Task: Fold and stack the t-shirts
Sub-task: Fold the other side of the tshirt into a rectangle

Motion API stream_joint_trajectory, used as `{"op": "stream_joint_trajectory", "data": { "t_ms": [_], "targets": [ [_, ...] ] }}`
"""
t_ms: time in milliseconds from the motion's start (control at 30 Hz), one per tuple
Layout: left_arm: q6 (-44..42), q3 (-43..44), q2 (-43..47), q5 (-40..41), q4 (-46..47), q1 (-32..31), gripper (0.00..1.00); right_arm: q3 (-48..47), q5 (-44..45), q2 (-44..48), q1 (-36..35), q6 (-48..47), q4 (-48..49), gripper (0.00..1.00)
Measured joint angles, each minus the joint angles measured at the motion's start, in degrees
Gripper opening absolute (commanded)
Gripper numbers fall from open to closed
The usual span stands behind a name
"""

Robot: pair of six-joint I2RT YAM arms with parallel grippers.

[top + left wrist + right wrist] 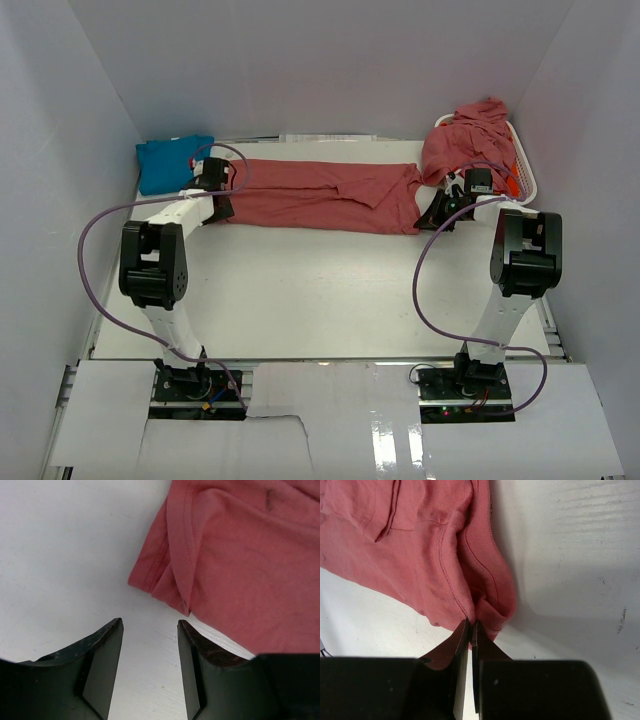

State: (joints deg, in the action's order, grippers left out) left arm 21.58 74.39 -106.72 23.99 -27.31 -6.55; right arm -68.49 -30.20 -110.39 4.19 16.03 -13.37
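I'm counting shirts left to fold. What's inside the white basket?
A crumpled red shirt heap fills the basket and spills over its edge. Whatever lies beneath, and how many shirts, is covered.

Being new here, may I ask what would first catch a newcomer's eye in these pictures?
A rose-red t-shirt lies stretched wide across the middle of the top view, the right pincer shut on its right end, the left pincer open just short of its left corner. A turquoise t-shirt sits at far left; more rose-red shirts heap over a white basket at far right.
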Motion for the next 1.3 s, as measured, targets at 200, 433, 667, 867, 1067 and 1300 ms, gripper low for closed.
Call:
{"op": "stream_joint_trajectory", "data": {
  "t_ms": [200, 433, 667, 867, 1067, 1300],
  "targets": [
    [1.2, 2.1, -0.7, -1.1, 0.5, -0.2, 0.57, 0.0, 0.0, 0.0, 0.0, 0.0, 0.0, 0.08],
    [2.1, 2.5, -2.4, -2.7, 0.8, -0.7, 0.55, -0.1, 0.0, -0.6, 0.0, 0.0, 0.1, 0.08],
    [2.5, 3.5, -5.4, -3.1, 1.0, -1.4, 0.53, -0.2, 0.0, -0.7, 0.0, 0.0, 0.1, 0.08],
    [2.4, 4.4, -6.5, -3.0, 0.9, -1.5, 0.46, -0.2, 0.0, -0.7, 0.0, 0.0, 0.1, 0.08],
    [2.4, 5.2, -6.5, -2.5, 1.2, -1.5, 0.46, -0.2, -0.1, -0.7, 0.0, 0.0, 0.3, 0.08],
    [2.2, 5.2, -6.5, -1.0, 1.2, -1.5, 0.39, -0.2, -0.3, -0.7, 0.0, 0.0, 0.3, 0.08]
  ]
}}
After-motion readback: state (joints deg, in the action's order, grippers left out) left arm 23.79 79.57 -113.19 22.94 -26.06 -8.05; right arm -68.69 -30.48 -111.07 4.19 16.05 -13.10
